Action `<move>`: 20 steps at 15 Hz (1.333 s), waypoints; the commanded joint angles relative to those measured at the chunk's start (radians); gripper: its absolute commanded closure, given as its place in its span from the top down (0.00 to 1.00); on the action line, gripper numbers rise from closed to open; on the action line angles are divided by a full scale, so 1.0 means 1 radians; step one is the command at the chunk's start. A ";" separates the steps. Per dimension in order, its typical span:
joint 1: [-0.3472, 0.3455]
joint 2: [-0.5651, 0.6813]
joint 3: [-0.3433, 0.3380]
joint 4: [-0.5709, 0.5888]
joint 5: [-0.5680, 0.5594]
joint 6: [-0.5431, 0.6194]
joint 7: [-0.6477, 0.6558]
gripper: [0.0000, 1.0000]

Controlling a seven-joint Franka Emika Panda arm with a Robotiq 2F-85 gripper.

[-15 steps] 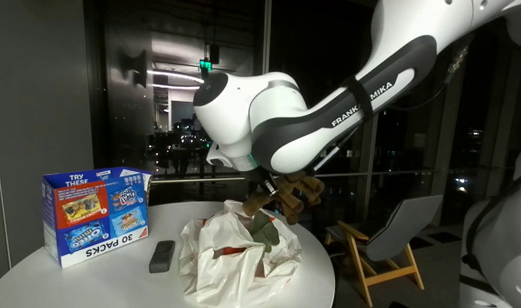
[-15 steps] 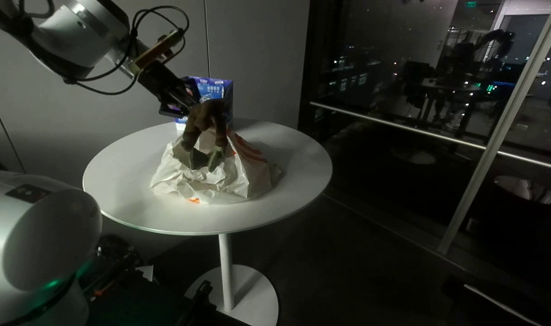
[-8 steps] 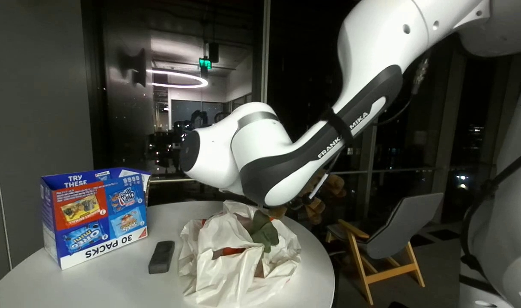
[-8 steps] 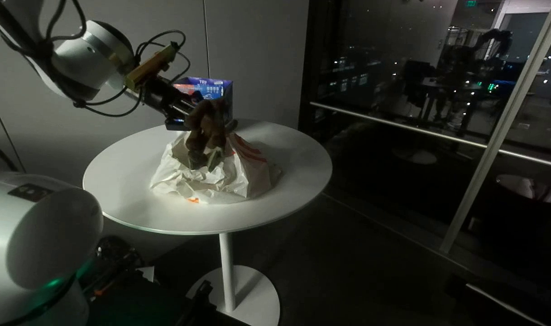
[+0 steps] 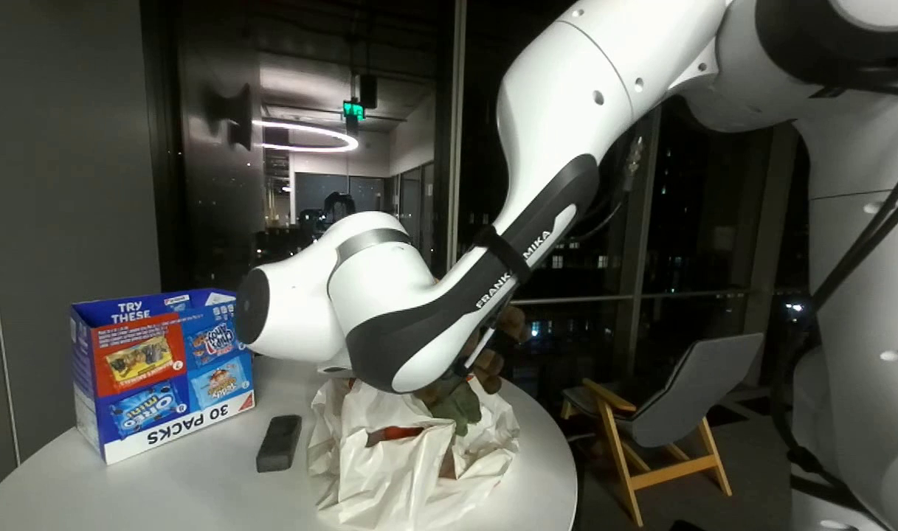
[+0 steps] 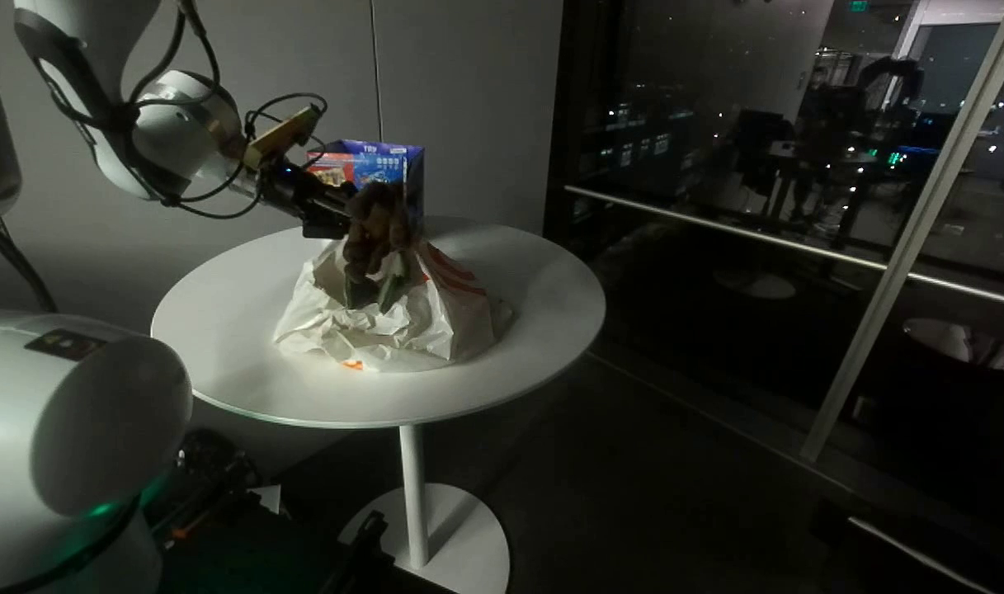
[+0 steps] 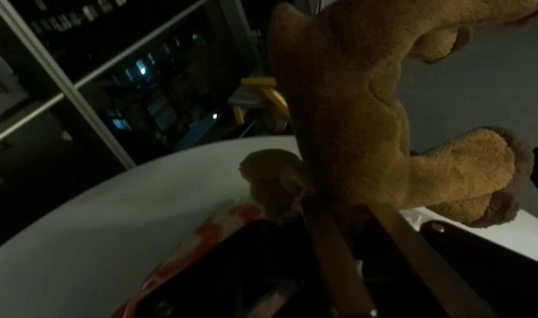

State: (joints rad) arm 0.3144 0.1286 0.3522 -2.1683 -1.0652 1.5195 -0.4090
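Fingers (image 7: 337, 265) were clamped on the brown plush (image 7: 348, 132) – pinching the body's end, right of lower centre in the wrist frame. In an exterior view it hung left of centre, over the bag (image 6: 460, 313) on the tabletop (image 6: 238, 346); contact unclear. Looked light, soft, not slippery, hardly fragile – thick torso seemed the best hold.

Toy (image 7: 352, 115): brown plush with lighter tan limbs and dark brown feet, pinched at the body in the gripper (image 7: 345, 205). In the wrist view it stands toward 2 o'clock, paired limbs extending to 3 o'clock. In an exterior view it overlaps the bag (image 6: 423, 334) at 12 o'clock, limbs pointing to 6 o'clock; contact indeterminable.
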 commanded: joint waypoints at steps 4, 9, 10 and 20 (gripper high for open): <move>-0.054 0.070 -0.023 0.125 0.127 0.296 -0.249 0.11; -0.104 0.056 -0.037 0.139 0.315 0.526 -0.443 0.12; -0.111 0.051 -0.037 0.142 0.375 0.552 -0.493 0.11; -0.039 -0.113 -0.029 0.179 0.665 0.237 -0.348 0.12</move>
State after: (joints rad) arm 0.2370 0.0739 0.3221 -1.9978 -0.3668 1.8940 -0.8313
